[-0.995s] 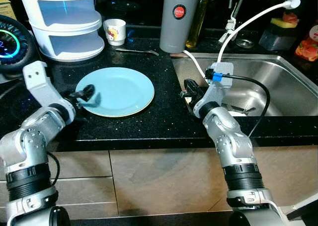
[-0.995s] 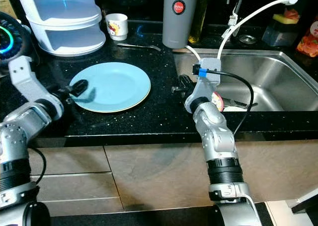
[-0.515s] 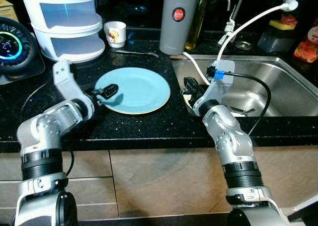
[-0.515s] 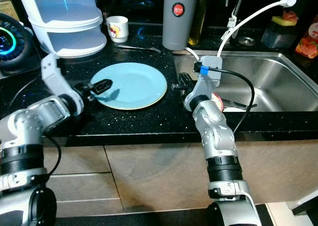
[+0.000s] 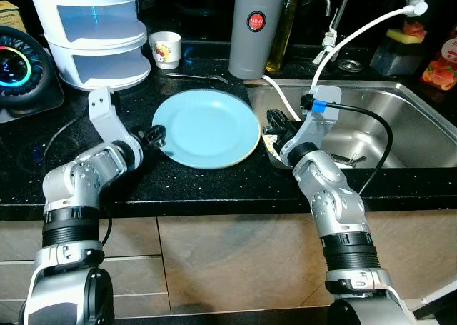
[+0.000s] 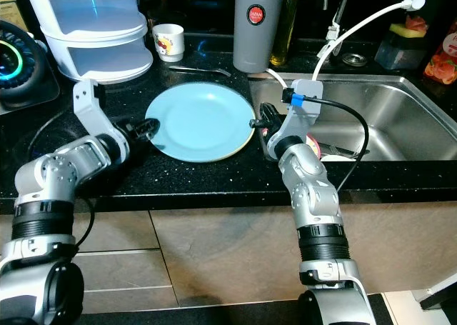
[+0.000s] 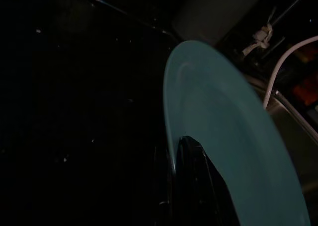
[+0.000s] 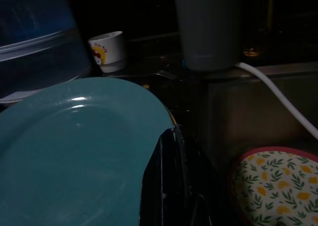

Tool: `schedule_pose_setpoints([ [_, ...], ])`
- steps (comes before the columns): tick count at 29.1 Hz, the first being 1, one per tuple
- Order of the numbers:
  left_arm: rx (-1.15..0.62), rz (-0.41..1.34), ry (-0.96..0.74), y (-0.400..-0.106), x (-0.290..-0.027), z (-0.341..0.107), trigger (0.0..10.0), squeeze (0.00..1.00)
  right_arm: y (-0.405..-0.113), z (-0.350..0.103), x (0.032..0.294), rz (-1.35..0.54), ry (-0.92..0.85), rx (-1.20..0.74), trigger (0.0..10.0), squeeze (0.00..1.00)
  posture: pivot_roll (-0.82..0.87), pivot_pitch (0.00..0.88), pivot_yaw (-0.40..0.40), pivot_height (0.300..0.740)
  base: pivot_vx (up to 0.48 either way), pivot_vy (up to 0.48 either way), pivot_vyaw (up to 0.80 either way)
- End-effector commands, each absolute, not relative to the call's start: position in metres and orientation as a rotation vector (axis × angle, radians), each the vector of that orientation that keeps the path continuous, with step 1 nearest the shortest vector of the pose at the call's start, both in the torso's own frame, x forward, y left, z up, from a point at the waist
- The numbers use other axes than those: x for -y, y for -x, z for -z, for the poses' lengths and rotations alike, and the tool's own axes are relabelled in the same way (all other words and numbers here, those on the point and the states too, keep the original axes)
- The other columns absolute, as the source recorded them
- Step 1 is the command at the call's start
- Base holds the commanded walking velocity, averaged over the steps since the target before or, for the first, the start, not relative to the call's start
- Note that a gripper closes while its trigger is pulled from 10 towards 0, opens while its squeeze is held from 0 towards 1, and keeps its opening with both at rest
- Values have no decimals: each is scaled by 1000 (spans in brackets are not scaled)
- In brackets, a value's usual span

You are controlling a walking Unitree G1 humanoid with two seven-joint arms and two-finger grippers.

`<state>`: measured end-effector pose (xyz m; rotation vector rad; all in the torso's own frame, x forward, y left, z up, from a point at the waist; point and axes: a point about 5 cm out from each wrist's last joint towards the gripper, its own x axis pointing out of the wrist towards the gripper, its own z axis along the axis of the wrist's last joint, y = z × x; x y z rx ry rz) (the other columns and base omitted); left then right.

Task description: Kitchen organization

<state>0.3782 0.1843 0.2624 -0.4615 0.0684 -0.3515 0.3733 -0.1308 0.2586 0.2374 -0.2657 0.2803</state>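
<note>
Black speckled stone forms the counter [image 5: 214, 186], and over it, between the robot's 2 silver arms, a round pale blue plate [image 5: 206, 128] is held tilted. The left tool [image 5: 153, 135] is clamped on the plate's left rim: the left wrist view shows 1 black finger [image 7: 196, 186] over the rim and another under it. The right tool [image 6: 263, 119] sits at the plate's right edge, at the corner of the stainless steel sink [image 5: 421, 136]; the right wrist view shows its black fingers [image 8: 166, 179] close together and touching the plate's rim, but whether they grip it I cannot tell. A small dish with a red rim and a yellow-and-green leaf pattern [image 8: 276, 184] lies in the sink just beside that tool.

Farther back on the counter, a metal fork [image 5: 196, 75] lies behind the plate. Beyond it stand a small white cup with a red print [image 5: 165, 47], a white 3-tier container with translucent sides [image 5: 93, 32] and a tall grey cylinder with a red round label [image 5: 255, 26]. A white hose [image 5: 357, 33] curves over the sink's back edge.
</note>
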Motion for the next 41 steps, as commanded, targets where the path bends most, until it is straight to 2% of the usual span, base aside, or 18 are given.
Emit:
schedule_pose_setpoints([
  [1,-94,308,459,-377,-193,-251,0,0,-372,-257,132,-274,-245,269,10000,0,58,98,-19,740,0,0,0],
  [5,100,379,544,-367,-196,-268,0,0,-373,-257,131,-278,-268,268,10000,0,58,98,-20,740,0,0,0],
  [10,227,422,634,-359,-202,-278,0,0,-372,-257,127,-339,-377,241,10000,0,57,101,-21,740,0,0,0],
  [11,235,436,659,-358,-203,-278,0,0,-371,-257,125,-354,-404,236,10000,137,57,101,-21,740,0,0,0],
  [12,239,444,674,-358,-203,-278,0,0,-371,-258,125,-363,-419,234,10000,1000,57,107,-21,740,0,0,0],
  [23,223,575,730,-347,-191,-274,0,0,-363,-261,107,-539,-556,201,10000,1000,57,110,-21,740,0,0,0],
  [24,224,589,743,-346,-189,-274,0,0,-361,-262,103,-576,-591,187,10000,898,57,114,-22,740,0,0,0],
  [25,227,596,753,-346,-188,-275,0,0,-359,-263,100,-605,-612,178,10000,655,57,115,-21,740,0,0,0],
  [27,224,601,760,-346,-188,-275,0,0,-357,-264,97,-641,-620,169,10000,0,57,116,-21,740,0,0,0],
  [41,206,605,747,-346,-187,-273,0,0,-347,-272,91,-760,-687,179,10000,0,56,117,-20,740,0,0,0],
])
